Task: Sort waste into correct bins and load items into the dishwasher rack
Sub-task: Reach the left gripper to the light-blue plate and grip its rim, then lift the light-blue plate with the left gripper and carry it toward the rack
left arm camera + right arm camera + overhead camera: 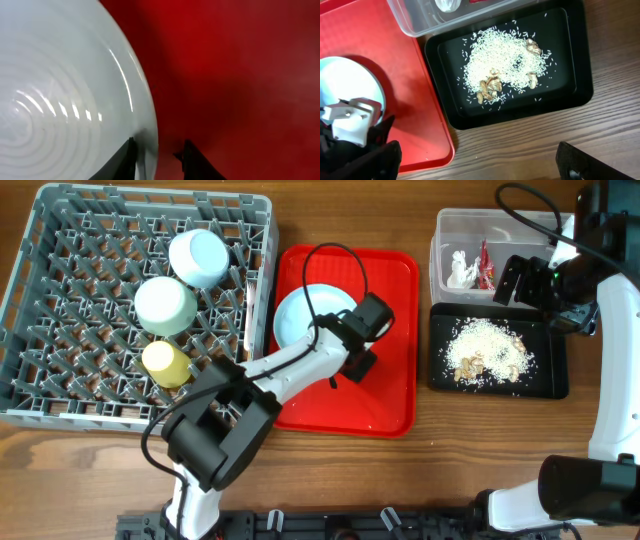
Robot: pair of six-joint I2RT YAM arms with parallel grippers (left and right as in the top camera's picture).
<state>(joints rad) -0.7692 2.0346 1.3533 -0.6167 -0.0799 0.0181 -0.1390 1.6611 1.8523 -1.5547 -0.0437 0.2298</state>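
Observation:
The pale-blue plate (298,318) lies on the red tray (390,395). My left gripper (352,342) is at its right rim. In the left wrist view the fingers (159,159) are apart and straddle the rim of the plate (60,90), one over the plate and one over the tray (240,75). The grey dishwasher rack (60,395) holds the pale-blue bowl (198,257), the light-green bowl (165,305) and the yellow cup (166,364). My right gripper (520,280) is open and empty above the bins. The fork is at the rack's right side, and the chopsticks are out of view.
The clear tub (445,230) holds the white tissue (461,270) and the red-and-white wrapper (486,268). The black tray (550,385) holds the rice crumbs (487,355), which also show in the right wrist view (502,62). Bare wood lies along the front.

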